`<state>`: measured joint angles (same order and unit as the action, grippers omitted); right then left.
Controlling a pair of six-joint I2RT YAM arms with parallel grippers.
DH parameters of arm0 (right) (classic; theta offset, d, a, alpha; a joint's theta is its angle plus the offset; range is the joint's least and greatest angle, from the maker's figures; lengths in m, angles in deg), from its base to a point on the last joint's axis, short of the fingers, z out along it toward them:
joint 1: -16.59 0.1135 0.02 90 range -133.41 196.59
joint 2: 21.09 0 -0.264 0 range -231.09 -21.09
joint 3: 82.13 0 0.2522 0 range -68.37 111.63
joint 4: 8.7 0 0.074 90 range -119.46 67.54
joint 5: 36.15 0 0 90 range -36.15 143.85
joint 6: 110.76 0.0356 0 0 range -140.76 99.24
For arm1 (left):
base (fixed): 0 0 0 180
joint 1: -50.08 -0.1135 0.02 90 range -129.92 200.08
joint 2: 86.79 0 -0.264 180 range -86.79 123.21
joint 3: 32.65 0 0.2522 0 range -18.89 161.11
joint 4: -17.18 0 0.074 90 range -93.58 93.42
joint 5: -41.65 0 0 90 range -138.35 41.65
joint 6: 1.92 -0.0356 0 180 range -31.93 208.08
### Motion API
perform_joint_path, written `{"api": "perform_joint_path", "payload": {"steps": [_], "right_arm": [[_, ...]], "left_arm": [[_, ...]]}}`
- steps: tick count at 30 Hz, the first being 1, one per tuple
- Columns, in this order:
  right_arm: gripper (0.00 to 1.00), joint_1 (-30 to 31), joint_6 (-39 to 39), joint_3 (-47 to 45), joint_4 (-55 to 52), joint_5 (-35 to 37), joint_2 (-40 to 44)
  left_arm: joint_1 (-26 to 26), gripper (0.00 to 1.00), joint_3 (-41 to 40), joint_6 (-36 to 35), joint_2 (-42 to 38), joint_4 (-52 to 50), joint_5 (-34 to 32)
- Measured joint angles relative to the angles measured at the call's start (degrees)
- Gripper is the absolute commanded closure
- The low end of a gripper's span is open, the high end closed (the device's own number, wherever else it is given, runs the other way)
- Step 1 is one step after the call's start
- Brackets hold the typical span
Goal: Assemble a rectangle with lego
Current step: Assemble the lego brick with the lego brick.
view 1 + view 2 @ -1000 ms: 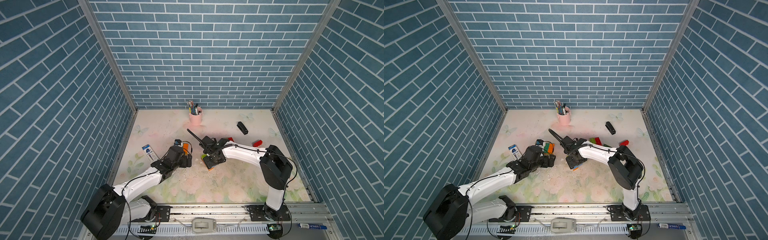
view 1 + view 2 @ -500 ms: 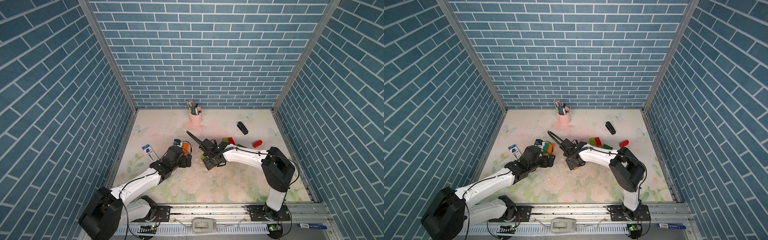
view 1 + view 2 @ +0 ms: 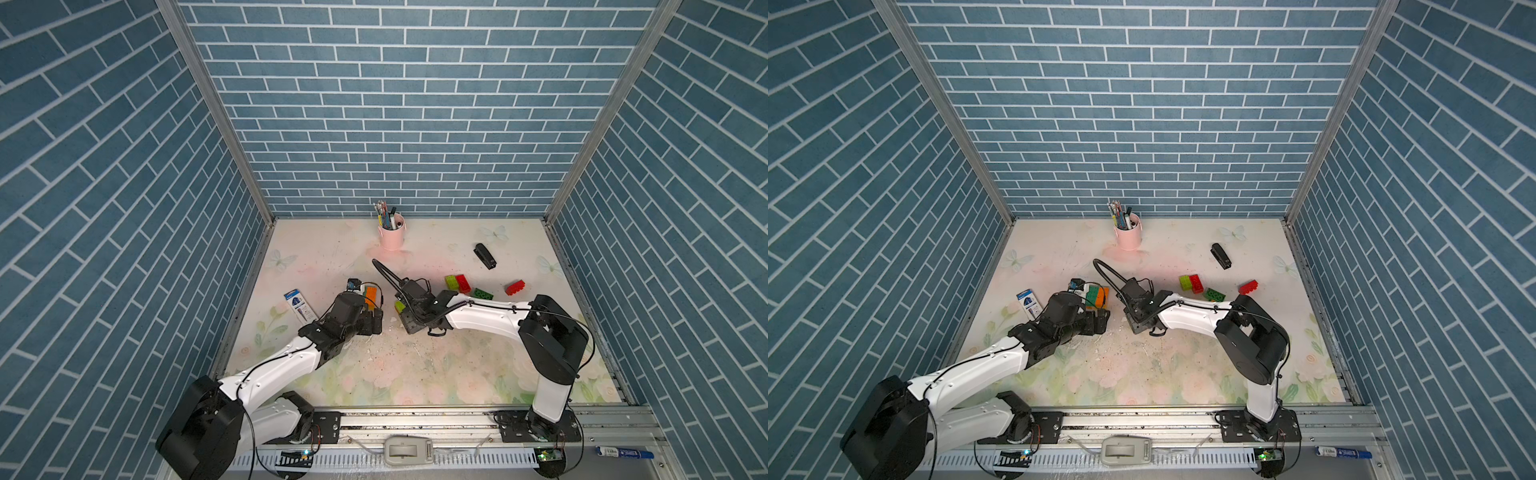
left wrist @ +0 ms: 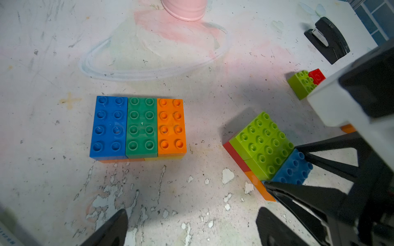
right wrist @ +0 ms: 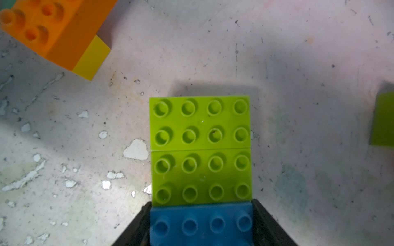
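Lego slab [image 5: 200,149], two lime bricks and a blue over red and orange, sits well out from the pink cup [image 3: 391,232], on the robot's side. The right gripper [image 5: 201,225] is clamped on the blue end only. Blue-green-orange slab [image 4: 138,127] lies about as far from the cup, apart and unheld, and the left gripper [image 4: 191,215] has its jaws wide and empty. Slabs look skewed: a push could shove the loose one, or pop the blue brick off.
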<state>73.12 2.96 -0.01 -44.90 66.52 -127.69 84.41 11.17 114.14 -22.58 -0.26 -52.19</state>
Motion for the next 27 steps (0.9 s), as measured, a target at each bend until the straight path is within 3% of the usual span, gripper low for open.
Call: {"api": "perform_joint_path", "payload": {"steps": [6,10,21,27], "right_arm": [[0.44,-0.13,-0.20,2.99,-3.61,-0.50,-0.92],[0.37,-0.55,-0.22,4.20,-5.42,-1.51,-1.22],[0.30,-1.75,-1.51,6.54,-12.17,-4.59,-1.40],[0.33,-1.88,-1.77,6.82,-13.62,-4.92,-1.92]], "left_arm": [[-0.02,0.05,0.02,0.02,0.02,-0.39,0.04],[-0.02,0.04,0.02,0.02,0.11,-0.39,0.07],[-0.02,0.04,0.02,0.02,0.15,-0.37,0.09],[-0.02,0.04,0.02,0.02,0.15,-0.35,0.11]]}}
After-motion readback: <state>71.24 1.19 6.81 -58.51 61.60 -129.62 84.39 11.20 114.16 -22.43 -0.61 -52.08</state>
